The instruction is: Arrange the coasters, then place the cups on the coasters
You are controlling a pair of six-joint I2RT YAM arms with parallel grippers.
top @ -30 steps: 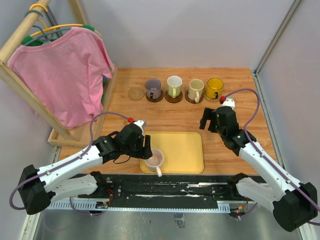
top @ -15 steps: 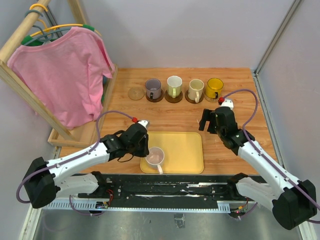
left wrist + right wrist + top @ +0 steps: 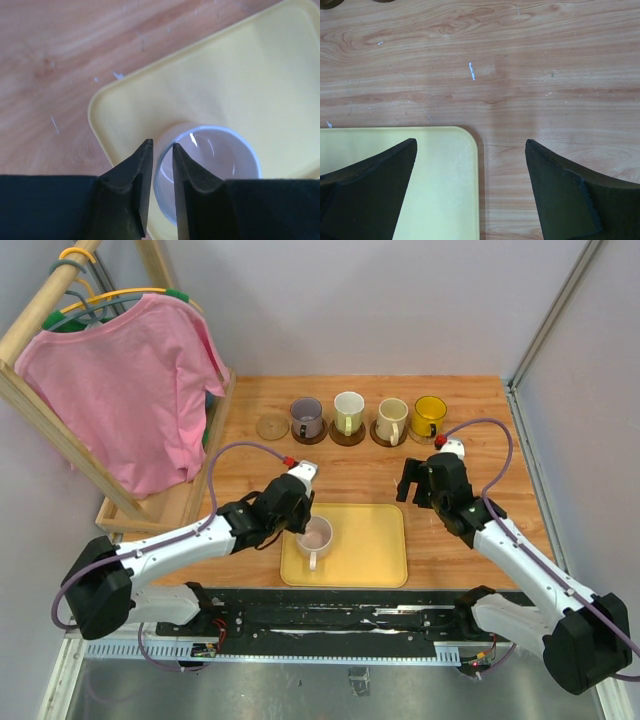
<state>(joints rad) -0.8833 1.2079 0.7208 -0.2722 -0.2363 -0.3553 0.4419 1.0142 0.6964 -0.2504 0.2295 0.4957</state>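
Nearest me, my left gripper straddles the thin rim of the pale pink cup, one finger inside and one outside, at the left edge of the yellow tray. That narrow placement worries me: the cup could swivel or slip out in transit. My right gripper hangs spread wide by the tray's far right corner, holding nothing. At the desk's far edge, the bare coaster lies just beside the grey-purple cup. A careless approach could knock that cup.

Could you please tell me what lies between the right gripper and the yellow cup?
Only bare table in the top view, between the right gripper and the yellow cup; the wrist view shows bare wood too.
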